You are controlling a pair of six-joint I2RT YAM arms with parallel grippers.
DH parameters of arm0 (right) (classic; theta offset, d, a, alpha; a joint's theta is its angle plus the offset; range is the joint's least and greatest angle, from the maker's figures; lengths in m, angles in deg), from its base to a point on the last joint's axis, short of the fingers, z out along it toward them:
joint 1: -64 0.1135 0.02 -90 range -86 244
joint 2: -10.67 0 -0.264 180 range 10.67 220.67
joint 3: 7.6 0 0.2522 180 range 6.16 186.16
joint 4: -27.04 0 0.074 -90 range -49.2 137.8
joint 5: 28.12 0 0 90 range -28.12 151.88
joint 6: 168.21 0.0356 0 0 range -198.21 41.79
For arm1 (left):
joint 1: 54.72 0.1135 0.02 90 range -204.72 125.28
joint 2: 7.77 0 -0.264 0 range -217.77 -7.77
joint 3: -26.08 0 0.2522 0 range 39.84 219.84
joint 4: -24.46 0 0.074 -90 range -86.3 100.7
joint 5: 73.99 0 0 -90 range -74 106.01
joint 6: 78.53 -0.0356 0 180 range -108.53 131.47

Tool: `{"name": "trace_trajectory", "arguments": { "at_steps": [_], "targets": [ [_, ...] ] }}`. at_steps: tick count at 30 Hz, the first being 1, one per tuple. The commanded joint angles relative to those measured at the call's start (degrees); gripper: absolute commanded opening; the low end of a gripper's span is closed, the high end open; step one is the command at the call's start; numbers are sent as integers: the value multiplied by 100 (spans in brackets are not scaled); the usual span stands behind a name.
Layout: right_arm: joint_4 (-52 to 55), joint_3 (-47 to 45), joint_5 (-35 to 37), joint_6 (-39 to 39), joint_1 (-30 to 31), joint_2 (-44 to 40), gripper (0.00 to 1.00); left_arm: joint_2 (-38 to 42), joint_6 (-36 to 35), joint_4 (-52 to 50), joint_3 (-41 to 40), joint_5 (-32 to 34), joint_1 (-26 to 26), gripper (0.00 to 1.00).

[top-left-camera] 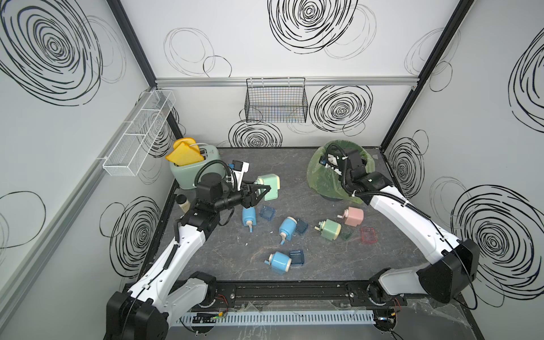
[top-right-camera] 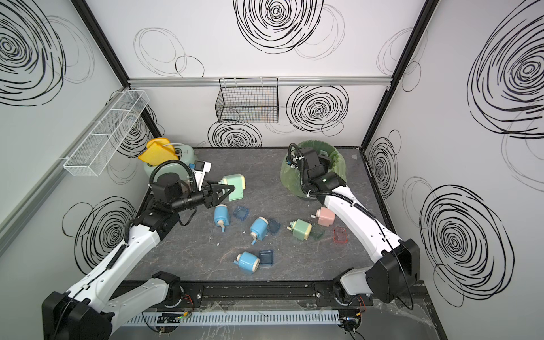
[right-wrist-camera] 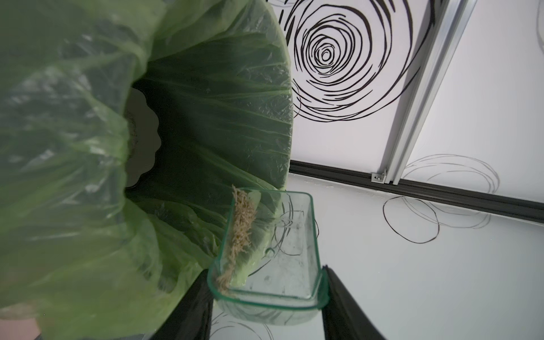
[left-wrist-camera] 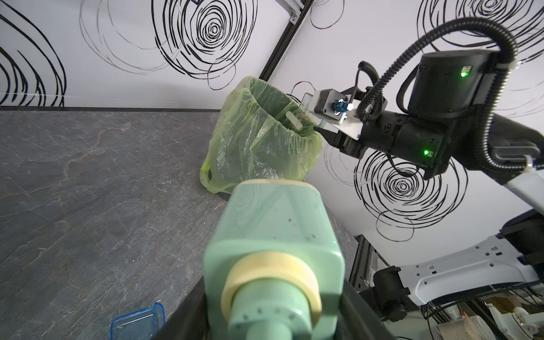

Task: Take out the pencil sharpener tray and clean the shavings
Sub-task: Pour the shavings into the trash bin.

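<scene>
Mint toaster (top-left-camera: pixel 184 174) sits back-left on the surface (top-left-camera: pixel 206 265), yellow toast (top-left-camera: pixel 183 153) poking out; black wire basket (top-left-camera: pixel 276 101) hangs behind.

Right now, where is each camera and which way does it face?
Top views: high in front, looking down on the table; left arm and right arm show.
Left wrist: behind the left hand, facing the green sharpener it holds, bin beyond.
Right wrist: behind the right hand, facing its clear tray at the bin.
Shared: the bin, in both wrist views.
</scene>
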Motion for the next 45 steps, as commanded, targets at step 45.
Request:
{"name": "trace_trajectory", "arguments": {
  "at_steps": [45],
  "targets": [
    [-1500, -333, 824, -640, -178, -392, 45, -16, 224, 590, 34, -301, 190, 18]
  ]
}}
